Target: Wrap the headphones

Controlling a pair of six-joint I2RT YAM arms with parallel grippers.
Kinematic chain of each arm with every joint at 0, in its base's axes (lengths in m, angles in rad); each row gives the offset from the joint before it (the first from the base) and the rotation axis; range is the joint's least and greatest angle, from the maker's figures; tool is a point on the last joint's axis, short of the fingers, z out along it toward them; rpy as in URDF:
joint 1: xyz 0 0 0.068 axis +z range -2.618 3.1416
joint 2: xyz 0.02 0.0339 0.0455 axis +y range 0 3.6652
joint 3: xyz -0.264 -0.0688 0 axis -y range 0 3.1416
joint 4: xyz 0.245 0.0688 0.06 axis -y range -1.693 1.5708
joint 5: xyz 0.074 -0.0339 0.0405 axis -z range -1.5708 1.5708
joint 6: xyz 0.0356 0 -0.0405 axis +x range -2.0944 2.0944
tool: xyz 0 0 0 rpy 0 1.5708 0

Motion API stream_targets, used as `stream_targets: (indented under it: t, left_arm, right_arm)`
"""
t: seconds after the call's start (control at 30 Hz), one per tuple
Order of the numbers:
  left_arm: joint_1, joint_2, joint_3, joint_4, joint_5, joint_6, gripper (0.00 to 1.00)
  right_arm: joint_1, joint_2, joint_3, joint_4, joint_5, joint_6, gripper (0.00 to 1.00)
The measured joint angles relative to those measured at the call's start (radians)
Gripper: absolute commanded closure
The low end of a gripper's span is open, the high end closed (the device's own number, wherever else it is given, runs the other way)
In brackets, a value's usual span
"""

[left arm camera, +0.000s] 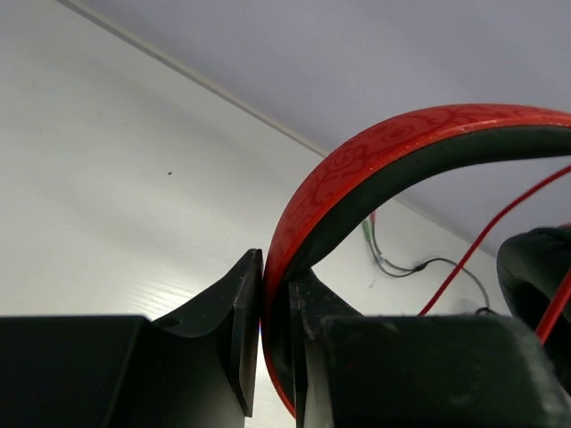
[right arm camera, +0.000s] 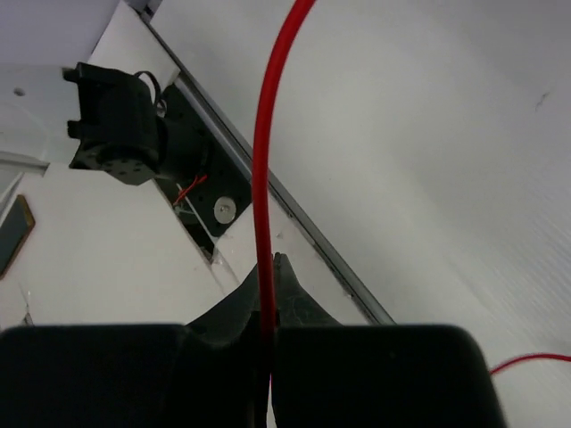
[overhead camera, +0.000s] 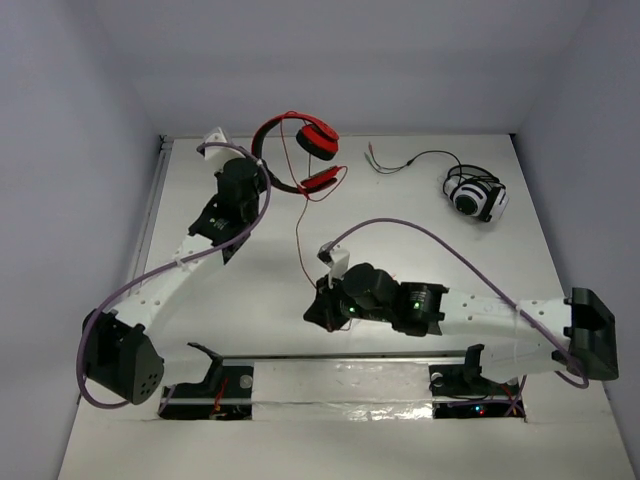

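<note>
Red cable (right arm camera: 260, 134) is pinched in the fully closed right gripper (right arm camera: 268, 267). The left gripper (left arm camera: 275, 303), also closed, clamps the headband (left arm camera: 375, 147) of the headphones (overhead camera: 318, 140), held well above the table (overhead camera: 260, 280). Risk: the thin cable slips free if winding tension rises.

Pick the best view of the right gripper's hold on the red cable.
Right wrist: right gripper shut on the red cable, pinch clear. Top external shows the cable running to it, pinch hidden. Left wrist shows only a stretch beside the headband.
</note>
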Motion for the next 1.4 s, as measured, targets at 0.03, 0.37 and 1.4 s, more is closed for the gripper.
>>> stream_targets:
  t: [0.03, 0.37, 1.4]
  left_arm:
    - [-0.025, 0.0, -0.007, 0.008, -0.031, 0.017, 1.0]
    - [-0.177, 0.014, -0.151, 0.001, -0.15, 0.15, 1.0]
    - [-0.261, -0.047, -0.125, -0.419, 0.342, 0.439, 1.0]
  right_arm:
    - [0.011, -0.008, 0.037, -0.047, 0.012, -0.011, 1.0]
    - [0.02, -0.001, 0.358, -0.357, 0.142, -0.154, 1.0]
    - [-0.276, -0.003, 0.444, -0.613, 0.57, -0.381, 1.0]
